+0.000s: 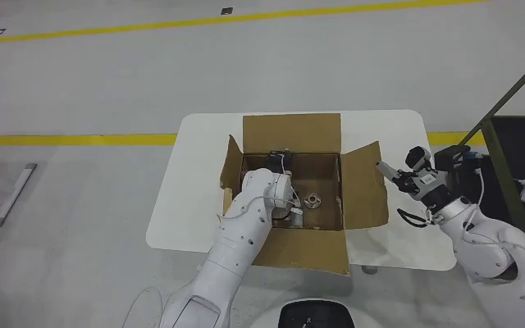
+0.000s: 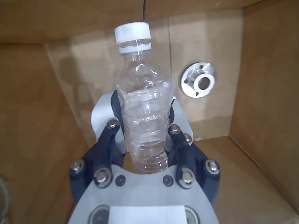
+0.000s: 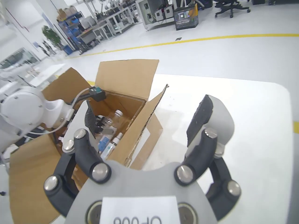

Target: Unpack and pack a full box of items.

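An open cardboard box [image 1: 291,131] stands in the middle of the white table [image 1: 402,242]. My left gripper [image 2: 144,103] is down inside the box [image 2: 261,75], shut on a clear plastic bottle [image 2: 144,87] with a white cap, which it holds with the cap toward the far side of the box. Beside the bottle a metal flange [image 2: 198,79] lies against the cardboard, and the flange [image 1: 312,199] lies near my left gripper [image 1: 289,211]. My right gripper [image 3: 147,117] stands open with nothing in it above the table, to the right of the box [image 3: 126,78], as does my right gripper [image 1: 395,190]. A small blue-labelled bottle [image 3: 109,144] lies in the box.
All the box flaps are folded outward; the right flap [image 1: 365,184] lies between my right gripper and the box opening. A dark frame [image 1: 496,123] stands off the table's right edge. Bare table [image 3: 245,127] spreads beyond my right gripper.
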Robot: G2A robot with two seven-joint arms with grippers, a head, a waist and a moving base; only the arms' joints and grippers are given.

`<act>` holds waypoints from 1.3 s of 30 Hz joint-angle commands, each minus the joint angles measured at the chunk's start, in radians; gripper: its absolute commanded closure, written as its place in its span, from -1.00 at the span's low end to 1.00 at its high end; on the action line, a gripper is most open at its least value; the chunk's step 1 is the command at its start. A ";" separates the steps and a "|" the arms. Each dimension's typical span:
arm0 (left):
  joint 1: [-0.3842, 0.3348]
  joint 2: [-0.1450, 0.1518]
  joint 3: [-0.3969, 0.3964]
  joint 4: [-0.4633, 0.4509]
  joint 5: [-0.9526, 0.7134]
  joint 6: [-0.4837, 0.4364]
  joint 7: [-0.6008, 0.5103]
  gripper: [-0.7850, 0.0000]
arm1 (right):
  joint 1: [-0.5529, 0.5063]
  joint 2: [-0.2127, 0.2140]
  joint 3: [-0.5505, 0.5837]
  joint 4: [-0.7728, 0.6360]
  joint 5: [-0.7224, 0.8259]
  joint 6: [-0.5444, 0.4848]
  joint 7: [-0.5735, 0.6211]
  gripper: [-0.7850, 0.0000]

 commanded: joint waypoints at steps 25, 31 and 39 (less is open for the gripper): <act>0.192 0.078 -0.223 -0.848 0.016 -0.089 -0.300 1.00 | -0.004 0.001 0.000 -0.014 -0.027 0.012 0.012 -1.00; 0.197 0.079 -0.241 -0.877 -0.029 -0.063 -0.312 1.00 | -0.004 0.001 0.000 -0.014 -0.027 0.012 0.012 -1.00; 0.197 0.079 -0.241 -0.877 -0.029 -0.063 -0.312 1.00 | -0.004 0.001 0.000 -0.014 -0.027 0.012 0.012 -1.00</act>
